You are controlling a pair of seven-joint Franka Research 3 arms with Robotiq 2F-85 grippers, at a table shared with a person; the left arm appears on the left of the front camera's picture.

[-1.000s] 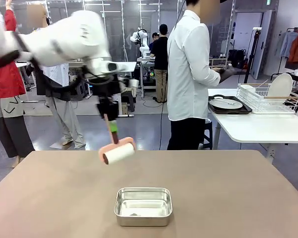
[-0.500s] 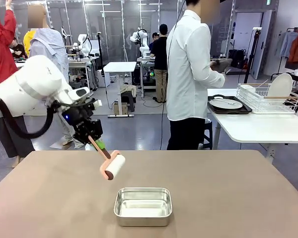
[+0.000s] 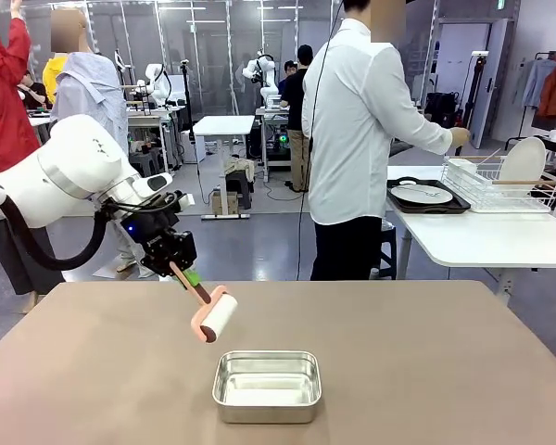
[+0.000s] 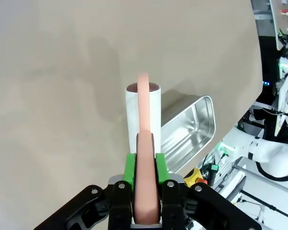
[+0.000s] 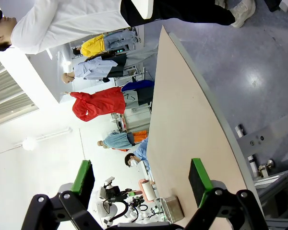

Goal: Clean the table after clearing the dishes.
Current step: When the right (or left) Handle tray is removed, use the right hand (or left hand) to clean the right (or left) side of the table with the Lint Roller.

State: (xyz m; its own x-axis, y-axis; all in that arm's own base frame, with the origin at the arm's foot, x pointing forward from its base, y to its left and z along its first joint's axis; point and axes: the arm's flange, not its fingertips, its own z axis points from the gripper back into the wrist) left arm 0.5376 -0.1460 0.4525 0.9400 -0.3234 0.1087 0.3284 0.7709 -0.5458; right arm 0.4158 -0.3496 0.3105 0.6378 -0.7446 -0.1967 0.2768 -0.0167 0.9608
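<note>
- The left gripper (image 3: 183, 271), up and to the left of the steel pan (image 3: 266, 385), is clamped tight on the pink handle of a lint roller (image 3: 215, 316). In the left wrist view the handle sits squarely between the green pads (image 4: 130, 167).
- The roll hangs low over the table (image 3: 426, 343), just beyond the pan's far-left corner. Whether it touches the top, I cannot tell.
- Risk: a stroke towards the pan would likely clip its rim, pushing it along or tipping it.
- Risk: pressing down too hard may twist the handle in the grip.
- The dishes (image 3: 423, 194) lie on a side table far right of the pan, by a person (image 3: 352, 139).
- The right gripper (image 5: 140, 179) is spread wide, holding nothing.
</note>
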